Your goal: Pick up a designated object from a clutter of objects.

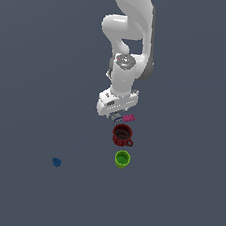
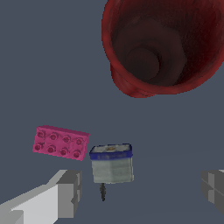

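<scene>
The gripper (image 2: 140,192) hangs low over the clutter with its fingers (image 2: 70,192) spread wide, and the grey-silver block (image 2: 112,164) with its dark blue rim sits between them, nearer one finger and touched by neither. Just beside the block lies the pink block (image 2: 60,142) (studded on top), with the dark red mug (image 2: 164,48) a little past them. In the exterior view the green cup (image 1: 122,159) stands nearer than the mug, and the small blue lump (image 1: 56,162) lies well apart on that view's left.
</scene>
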Controlling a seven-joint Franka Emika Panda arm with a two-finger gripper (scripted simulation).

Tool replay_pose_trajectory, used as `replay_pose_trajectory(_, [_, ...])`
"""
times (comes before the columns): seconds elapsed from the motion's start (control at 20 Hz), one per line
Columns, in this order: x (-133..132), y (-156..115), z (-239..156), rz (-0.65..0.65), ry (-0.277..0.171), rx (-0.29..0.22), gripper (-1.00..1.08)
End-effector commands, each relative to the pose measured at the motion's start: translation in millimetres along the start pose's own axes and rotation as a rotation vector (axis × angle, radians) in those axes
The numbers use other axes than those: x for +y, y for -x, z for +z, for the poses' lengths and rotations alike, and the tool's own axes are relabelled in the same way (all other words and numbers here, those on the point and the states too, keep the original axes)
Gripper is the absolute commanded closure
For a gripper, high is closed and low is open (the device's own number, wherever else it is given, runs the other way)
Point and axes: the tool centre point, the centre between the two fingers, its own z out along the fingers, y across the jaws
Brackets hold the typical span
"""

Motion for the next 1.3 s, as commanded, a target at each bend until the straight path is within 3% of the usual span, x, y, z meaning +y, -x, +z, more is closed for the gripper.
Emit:
replay_pose_trajectory(0.0, [-6,11,10,-0.033,0.0,0.002,-0.92])
replay_pose_trajectory(0.45, [-17,32,29,-0.094,0.0,0.004,-0.92])
replay_pose_trajectory(1.25, [-18,34,58,-0.097,-0.001,0.004,-0.92])
